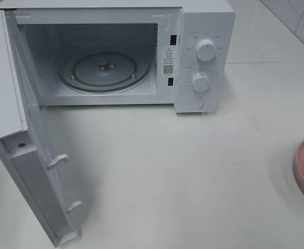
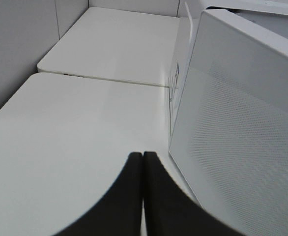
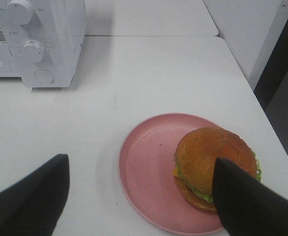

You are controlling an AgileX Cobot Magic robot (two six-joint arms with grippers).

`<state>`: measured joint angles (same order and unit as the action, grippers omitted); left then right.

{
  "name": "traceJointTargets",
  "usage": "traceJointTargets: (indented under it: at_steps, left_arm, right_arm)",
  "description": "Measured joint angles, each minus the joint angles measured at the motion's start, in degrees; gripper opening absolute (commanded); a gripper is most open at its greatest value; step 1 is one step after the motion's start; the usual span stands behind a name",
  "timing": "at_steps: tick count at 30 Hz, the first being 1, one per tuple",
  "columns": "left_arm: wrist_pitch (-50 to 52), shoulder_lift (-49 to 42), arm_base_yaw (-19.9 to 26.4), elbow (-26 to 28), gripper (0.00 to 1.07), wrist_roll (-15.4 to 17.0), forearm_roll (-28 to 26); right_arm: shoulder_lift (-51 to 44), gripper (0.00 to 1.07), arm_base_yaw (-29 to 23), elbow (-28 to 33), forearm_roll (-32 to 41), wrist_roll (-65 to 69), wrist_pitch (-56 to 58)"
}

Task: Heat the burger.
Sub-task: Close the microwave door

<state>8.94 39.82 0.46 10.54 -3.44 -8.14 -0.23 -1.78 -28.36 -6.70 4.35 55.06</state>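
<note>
One white microwave (image 1: 141, 52) stands at the far edge of a smooth white bench (image 1: 193, 171), its door (image 1: 22, 145) swung fully open; two hook-shaped latches project from the door's inner face. Inside lies one round glass turntable (image 1: 104, 70). The control panel carries two ribbed white knobs, upper (image 1: 206, 51) and lower (image 1: 200, 82), above one round button (image 1: 195, 102). One round pink plate (image 3: 156, 172), matte with a raised rim, rests near the bench's right edge. One burger (image 3: 214, 164) sits on the plate, off-centre: glossy golden-brown bun, green lettuce and yellow cheese at its rim. Right tool (image 3: 139, 196): released, its two dark fingers spread wide above the plate, grasping nothing. Left tool (image 2: 142, 196): clenched, fingers pressed together, empty, beside the door's perforated outer face
</note>
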Motion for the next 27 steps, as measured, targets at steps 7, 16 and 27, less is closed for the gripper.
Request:
traceJointTargets:
  at_steps: [7, 16, 27]
  left_arm:
    - [11.40, 7.56, -1.89, -0.97, 0.00, 4.58, 4.64]
    - [21.31, 19.48, -5.27, -0.97, 0.00, 11.52, 19.94]
    - [36.96, 31.34, -5.27, -0.97, 0.00, 18.33, 29.56]
  right_arm:
    - [0.00, 0.75, 0.00, 0.00, 0.00, 0.00, 0.00]
    - [0.00, 0.75, 0.00, 0.00, 0.00, 0.00, 0.00]
    - [0.00, 0.75, 0.00, 0.00, 0.00, 0.00, 0.00]
